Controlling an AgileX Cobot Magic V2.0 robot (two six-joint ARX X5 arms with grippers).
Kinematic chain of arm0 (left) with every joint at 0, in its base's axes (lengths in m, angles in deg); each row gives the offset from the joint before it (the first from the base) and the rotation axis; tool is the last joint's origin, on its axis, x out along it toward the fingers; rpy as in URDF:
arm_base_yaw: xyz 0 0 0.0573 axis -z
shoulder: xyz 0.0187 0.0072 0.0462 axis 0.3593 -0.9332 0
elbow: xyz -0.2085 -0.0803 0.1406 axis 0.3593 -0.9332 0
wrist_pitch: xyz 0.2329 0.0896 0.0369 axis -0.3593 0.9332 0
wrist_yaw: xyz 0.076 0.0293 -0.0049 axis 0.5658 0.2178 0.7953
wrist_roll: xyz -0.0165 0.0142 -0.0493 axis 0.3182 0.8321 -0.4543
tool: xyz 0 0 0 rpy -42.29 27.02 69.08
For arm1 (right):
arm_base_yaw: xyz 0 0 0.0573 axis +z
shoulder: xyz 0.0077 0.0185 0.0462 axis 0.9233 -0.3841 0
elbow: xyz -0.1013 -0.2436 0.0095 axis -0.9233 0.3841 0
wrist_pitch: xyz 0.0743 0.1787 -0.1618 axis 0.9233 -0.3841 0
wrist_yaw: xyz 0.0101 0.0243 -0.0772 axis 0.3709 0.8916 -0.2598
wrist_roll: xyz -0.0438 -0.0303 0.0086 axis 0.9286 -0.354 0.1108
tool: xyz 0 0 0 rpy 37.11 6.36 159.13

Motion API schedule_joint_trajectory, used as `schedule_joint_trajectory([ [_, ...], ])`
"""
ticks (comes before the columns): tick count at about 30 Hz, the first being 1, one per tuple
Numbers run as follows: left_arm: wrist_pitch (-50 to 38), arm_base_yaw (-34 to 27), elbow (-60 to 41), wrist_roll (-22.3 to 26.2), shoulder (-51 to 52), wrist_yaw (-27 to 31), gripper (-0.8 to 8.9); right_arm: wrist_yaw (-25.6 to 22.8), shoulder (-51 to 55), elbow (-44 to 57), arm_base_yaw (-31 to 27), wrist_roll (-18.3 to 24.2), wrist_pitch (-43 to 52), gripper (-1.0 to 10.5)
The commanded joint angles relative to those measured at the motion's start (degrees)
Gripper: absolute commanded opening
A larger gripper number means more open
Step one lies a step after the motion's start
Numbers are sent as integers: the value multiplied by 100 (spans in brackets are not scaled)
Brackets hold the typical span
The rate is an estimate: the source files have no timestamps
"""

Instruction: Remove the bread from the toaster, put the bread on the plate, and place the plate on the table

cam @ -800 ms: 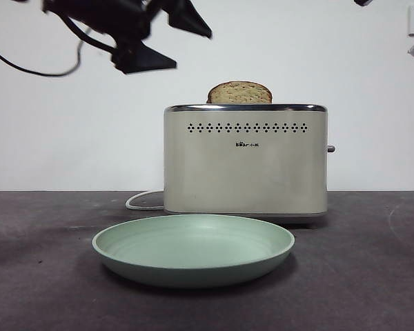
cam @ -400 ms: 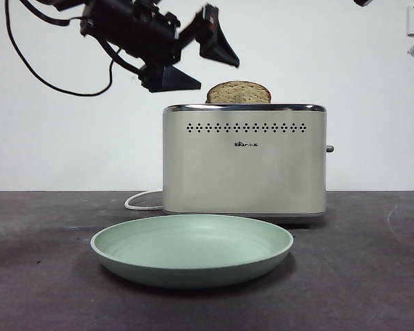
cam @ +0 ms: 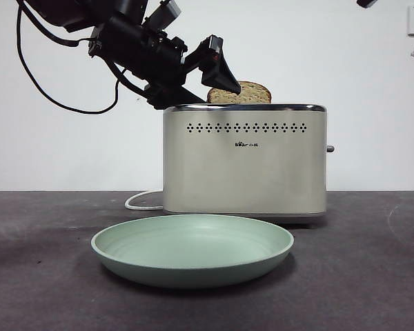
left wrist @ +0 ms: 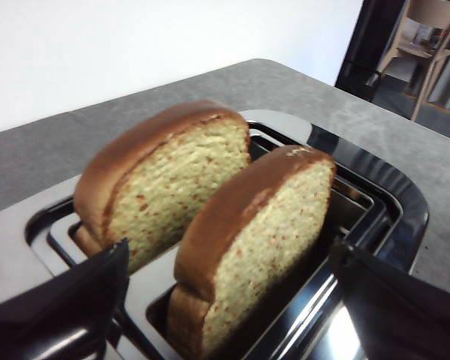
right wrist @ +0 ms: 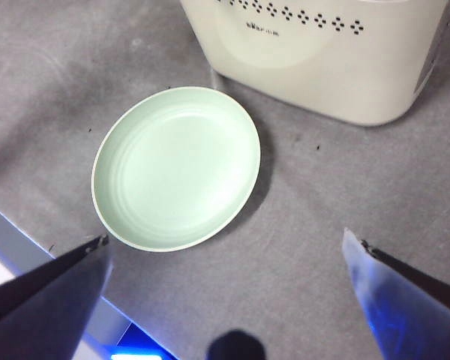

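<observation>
the first step is in hand: the left gripper (cam: 193,72), jaws spread wide, hangs at the toaster's (cam: 245,160) top beside the bread (left wrist: 251,240) standing in its slot, and next should straddle that slice and pinch it, behind the plate (cam: 192,248).

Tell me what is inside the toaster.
Two bread slices stand upright in the toaster's slots: the bread and the other slice beside it. Their lower parts are hidden inside the slots. The left end effector is open around them.
</observation>
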Motion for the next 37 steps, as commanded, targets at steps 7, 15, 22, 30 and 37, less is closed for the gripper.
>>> schedule_joint_trajectory([
  [7,-68,109,-7,63,-33,46,50,4,-7,-4,11,28,4,565],
  [15,-221,109,-7,61,-33,46,-8,2,-7,-4,11,28,4,564],
  [22,-289,63,-7,17,2,37,-8,2,-7,-4,11,26,0,564],
  [30,-260,-15,-4,20,352,35,-8,2,-7,-4,11,28,0,564],
  [37,114,-160,-4,26,846,50,-8,2,-7,-4,11,28,0,564],
])
